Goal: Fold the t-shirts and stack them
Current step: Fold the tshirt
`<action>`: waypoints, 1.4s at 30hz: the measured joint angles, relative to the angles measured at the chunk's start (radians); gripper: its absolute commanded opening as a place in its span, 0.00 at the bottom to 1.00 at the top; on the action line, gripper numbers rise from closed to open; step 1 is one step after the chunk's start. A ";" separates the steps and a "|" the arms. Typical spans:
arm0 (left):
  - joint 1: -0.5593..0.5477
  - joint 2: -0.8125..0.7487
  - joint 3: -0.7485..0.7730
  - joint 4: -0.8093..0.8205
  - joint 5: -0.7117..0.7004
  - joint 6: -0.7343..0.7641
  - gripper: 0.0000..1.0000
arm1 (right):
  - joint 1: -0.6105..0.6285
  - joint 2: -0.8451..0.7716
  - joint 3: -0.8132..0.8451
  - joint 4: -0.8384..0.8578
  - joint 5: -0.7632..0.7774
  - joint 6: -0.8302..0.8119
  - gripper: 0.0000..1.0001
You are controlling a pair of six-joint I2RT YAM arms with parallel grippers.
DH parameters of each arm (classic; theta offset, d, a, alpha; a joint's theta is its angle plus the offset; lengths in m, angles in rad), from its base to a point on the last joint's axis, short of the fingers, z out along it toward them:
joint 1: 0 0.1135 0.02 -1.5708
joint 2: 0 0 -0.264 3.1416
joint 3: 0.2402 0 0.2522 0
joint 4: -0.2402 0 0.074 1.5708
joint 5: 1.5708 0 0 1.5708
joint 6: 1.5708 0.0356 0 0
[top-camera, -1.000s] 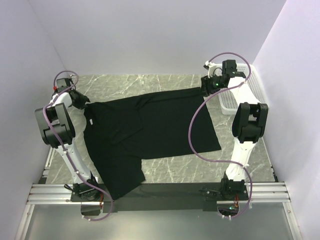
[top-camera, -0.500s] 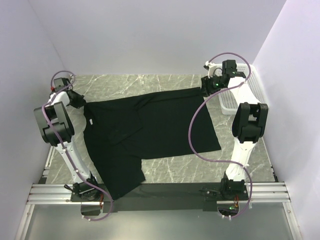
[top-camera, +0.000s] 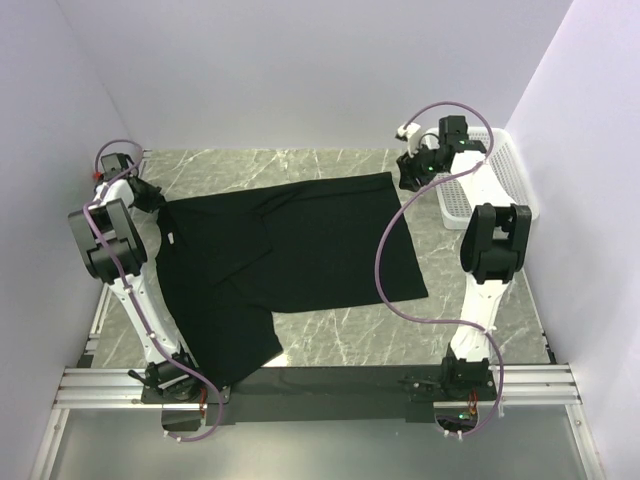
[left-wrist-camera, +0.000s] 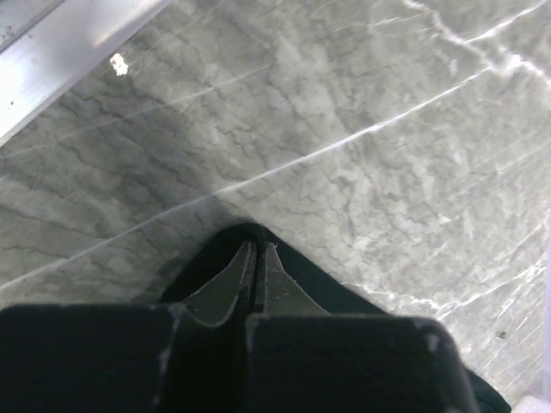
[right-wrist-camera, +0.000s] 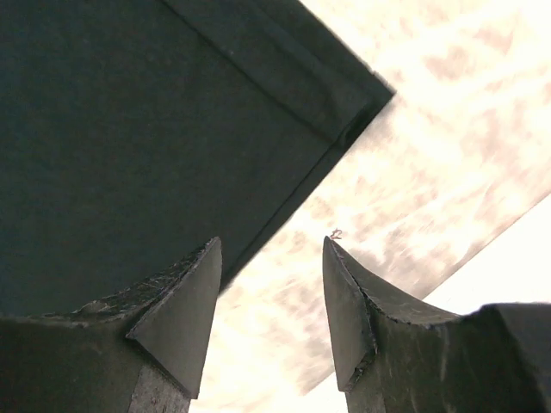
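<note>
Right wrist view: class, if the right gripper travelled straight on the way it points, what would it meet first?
Probably the marble table, right beside the hem of the black t-shirt. The open right gripper straddles that edge, so one finger may land on cloth. Depth is unclear.

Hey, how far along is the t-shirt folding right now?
Nothing looks folded or stacked yet: the black cloth t-shirt lies mostly spread on the grey marble table. In hand: the left gripper is shut on its edge; the right gripper hangs open above a hem corner. All folds and stacking remain.
</note>
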 measured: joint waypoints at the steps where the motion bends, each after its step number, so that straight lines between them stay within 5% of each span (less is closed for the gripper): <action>1: 0.000 0.005 0.000 0.000 0.000 0.000 0.01 | 0.007 0.005 0.000 0.006 0.004 -0.039 0.57; 18: 0.003 0.011 0.000 0.002 0.024 0.000 0.01 | 0.112 0.374 0.380 0.058 0.175 -0.399 0.56; 42: 0.004 0.011 0.000 0.006 0.033 0.000 0.01 | 0.126 0.401 0.386 -0.050 0.167 -0.539 0.35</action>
